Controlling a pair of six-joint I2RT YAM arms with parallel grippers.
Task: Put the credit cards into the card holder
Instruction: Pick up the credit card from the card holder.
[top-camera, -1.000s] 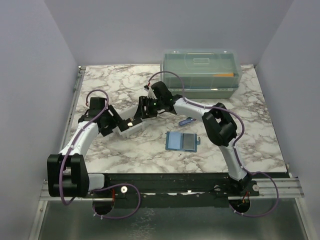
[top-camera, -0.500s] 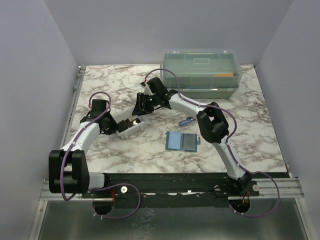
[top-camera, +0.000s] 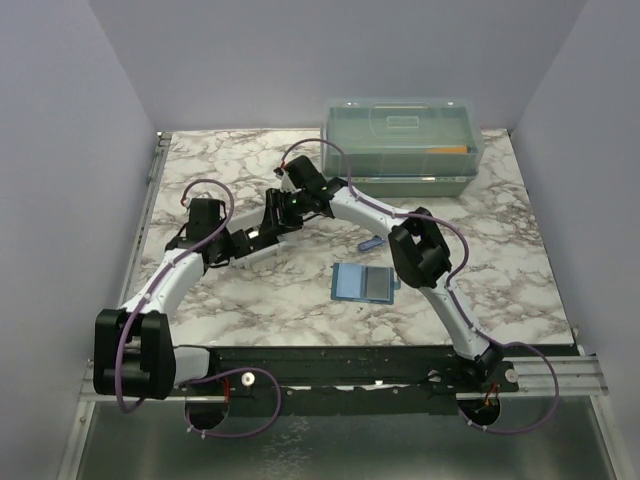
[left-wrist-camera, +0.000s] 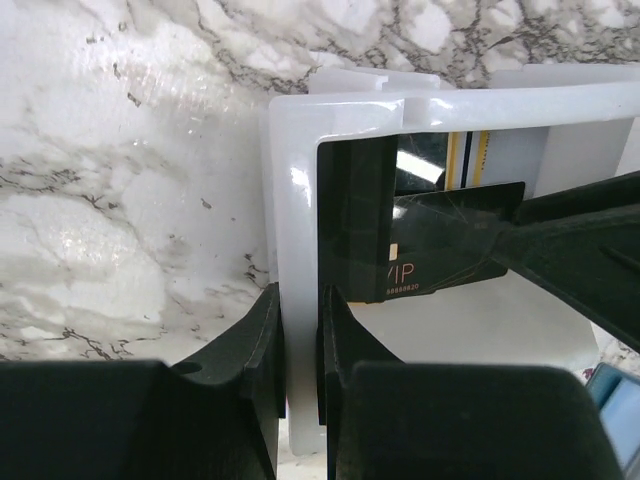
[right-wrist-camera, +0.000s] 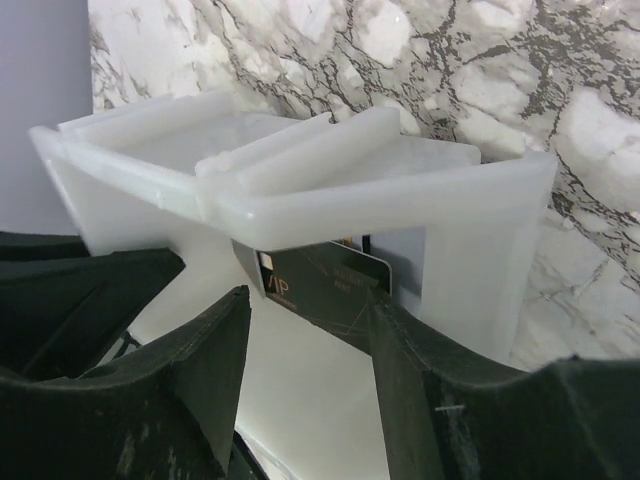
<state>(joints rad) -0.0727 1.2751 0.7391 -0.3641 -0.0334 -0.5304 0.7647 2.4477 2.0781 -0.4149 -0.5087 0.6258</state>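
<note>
Steady tray (left-wrist-camera: 290, 200), pinch credit card (left-wrist-camera: 430, 250)
Left gripper (left-wrist-camera: 298, 305) clamps its wall; right gripper (right-wrist-camera: 308, 305), jaws apart, should square onto the card edge

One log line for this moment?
left gripper: shut on white tray wall | right gripper: at dark card, grip unclear | card holder: untouched

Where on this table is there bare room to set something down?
Bare marble: front right of the table, between the right arm and the right edge; the back left, beside the lidded box. Crowded mid-left, where the left end effector and right end effector meet at the white tray.
</note>
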